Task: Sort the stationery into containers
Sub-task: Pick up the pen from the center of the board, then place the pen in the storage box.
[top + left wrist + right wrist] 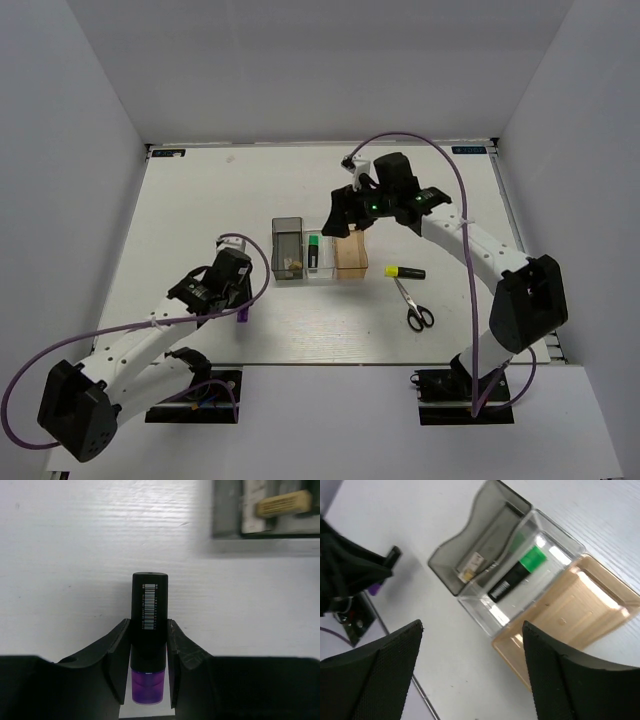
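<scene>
left gripper (pixel 149 645) clenched on a purple-capped black marker (pixel 149 605), its length pointing straight ahead. the clear bin (pixel 325 268) lies ahead-right, nearer the other arm. right gripper (pixel 472 630) splayed wide, apparently empty.

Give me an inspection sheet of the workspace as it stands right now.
Surface: white table, matte.
Job's things: grey bin holds the eraser; clear bin holds the green-capped marker; orange bin looks empty; yellow-capped marker and scissors lie on the table right of the bins.
Clutter: nothing seen.
Grippers: left pincer shut on a purple-capped marker; right pincer open above the bins, holding nothing.
Cables: purple cables loop along both arms, away from the bins.
Surroundings: white walls on three sides.
</scene>
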`<state>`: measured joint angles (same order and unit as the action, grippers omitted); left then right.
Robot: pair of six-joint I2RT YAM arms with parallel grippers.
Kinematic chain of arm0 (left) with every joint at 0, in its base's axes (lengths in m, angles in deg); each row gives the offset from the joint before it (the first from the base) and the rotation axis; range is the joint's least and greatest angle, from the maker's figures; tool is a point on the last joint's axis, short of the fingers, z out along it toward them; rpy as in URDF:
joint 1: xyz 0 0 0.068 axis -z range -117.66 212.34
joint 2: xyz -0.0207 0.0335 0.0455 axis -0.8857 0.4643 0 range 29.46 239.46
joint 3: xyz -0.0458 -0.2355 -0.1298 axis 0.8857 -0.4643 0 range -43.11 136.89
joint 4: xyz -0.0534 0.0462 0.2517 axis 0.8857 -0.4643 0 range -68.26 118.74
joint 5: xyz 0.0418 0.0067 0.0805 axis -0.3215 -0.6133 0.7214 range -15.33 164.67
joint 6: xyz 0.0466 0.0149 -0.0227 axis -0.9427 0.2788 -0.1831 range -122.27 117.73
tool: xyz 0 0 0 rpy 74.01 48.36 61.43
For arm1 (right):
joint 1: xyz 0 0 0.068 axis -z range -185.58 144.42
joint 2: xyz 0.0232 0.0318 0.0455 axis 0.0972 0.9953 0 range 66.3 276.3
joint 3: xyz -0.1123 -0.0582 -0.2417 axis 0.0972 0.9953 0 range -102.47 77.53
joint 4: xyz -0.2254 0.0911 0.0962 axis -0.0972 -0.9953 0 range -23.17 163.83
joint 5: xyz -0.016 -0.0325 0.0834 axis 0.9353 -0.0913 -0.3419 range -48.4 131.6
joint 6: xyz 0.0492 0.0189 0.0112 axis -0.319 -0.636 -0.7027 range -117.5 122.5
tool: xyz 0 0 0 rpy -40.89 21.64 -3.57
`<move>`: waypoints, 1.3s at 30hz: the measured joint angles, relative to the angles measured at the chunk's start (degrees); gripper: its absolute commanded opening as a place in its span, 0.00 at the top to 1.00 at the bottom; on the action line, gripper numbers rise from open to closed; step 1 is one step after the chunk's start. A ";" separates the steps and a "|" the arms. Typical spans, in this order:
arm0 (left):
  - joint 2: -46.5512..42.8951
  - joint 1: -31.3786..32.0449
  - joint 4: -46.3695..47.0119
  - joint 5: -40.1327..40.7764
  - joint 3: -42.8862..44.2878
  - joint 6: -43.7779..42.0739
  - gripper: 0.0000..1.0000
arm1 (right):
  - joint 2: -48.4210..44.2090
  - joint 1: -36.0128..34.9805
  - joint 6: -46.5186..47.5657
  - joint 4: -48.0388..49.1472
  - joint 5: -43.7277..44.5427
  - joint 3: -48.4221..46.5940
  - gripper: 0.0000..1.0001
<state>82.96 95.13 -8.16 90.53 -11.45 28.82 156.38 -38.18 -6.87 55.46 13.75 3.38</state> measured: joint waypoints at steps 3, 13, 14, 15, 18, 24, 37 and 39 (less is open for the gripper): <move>0.13 2.08 -0.63 -0.17 4.13 0.04 1.00 | -0.09 1.70 3.58 -1.77 1.77 0.74 0.94; 15.52 6.03 3.06 -2.54 21.90 -0.90 1.00 | -10.27 8.20 14.10 -4.37 15.04 16.09 0.54; 18.47 6.05 3.93 -3.02 23.76 -1.03 1.00 | -11.45 8.87 15.21 -4.44 15.82 17.20 0.54; 21.33 6.05 5.07 -3.30 25.42 -1.07 1.00 | -12.76 9.60 16.46 -4.61 16.41 18.36 0.56; 29.29 6.05 6.95 -4.17 29.90 -1.05 1.00 | -16.68 11.67 19.96 -4.11 17.84 22.14 0.58; 42.66 6.08 9.44 -5.46 39.19 -0.59 1.00 | -20.94 15.45 26.58 -4.00 16.70 27.54 0.48; 51.28 6.43 9.25 -6.34 46.53 0.07 0.48 | -17.97 21.66 32.96 -4.13 10.99 29.07 0.15; 51.28 6.45 8.70 -6.51 46.84 0.11 0.41 | -15.74 22.47 35.91 -4.72 9.53 28.02 0.18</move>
<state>134.23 101.58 0.54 84.02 35.39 28.93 140.65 -15.71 29.05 50.73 23.28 31.40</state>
